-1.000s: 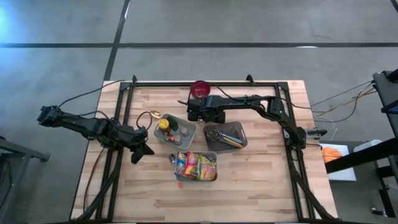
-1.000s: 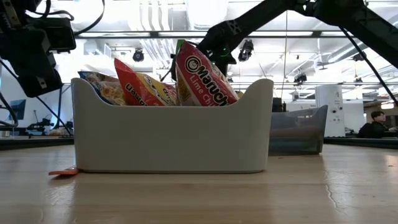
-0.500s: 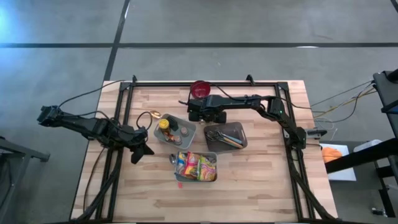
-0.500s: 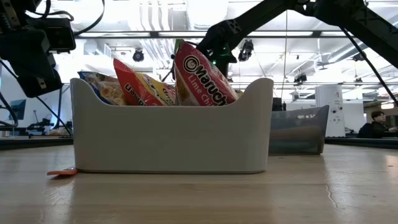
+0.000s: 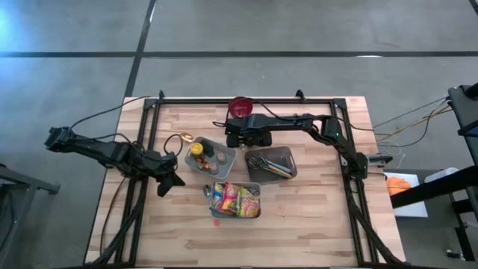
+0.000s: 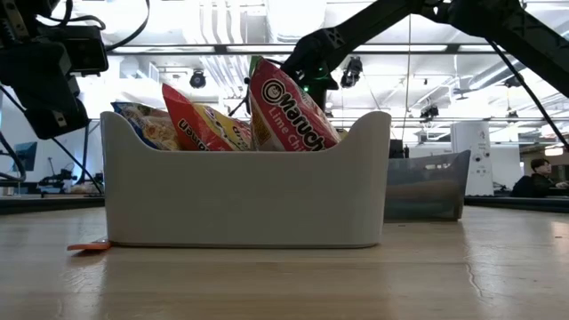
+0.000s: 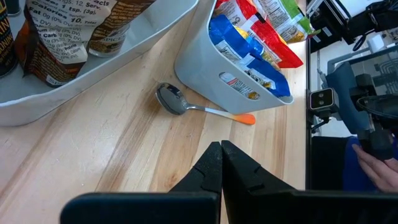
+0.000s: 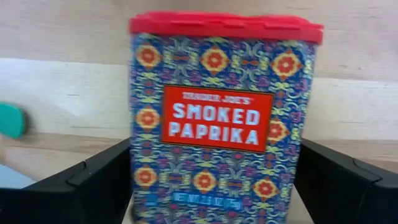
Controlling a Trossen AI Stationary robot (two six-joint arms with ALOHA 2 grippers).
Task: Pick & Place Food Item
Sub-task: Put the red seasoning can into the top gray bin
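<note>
The smoked paprika tin (image 8: pixel 222 118) looks rigid, light, slick-sided — best pinched across its flat faces. The right gripper (image 8: pixel 211 180) stands spread around it, not yet pinching.

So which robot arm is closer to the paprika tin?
The right one. Its tool is open with the paprika tin sitting between its fingers. The left tool is shut and waits off at the table's other side, near the spoon.
</note>
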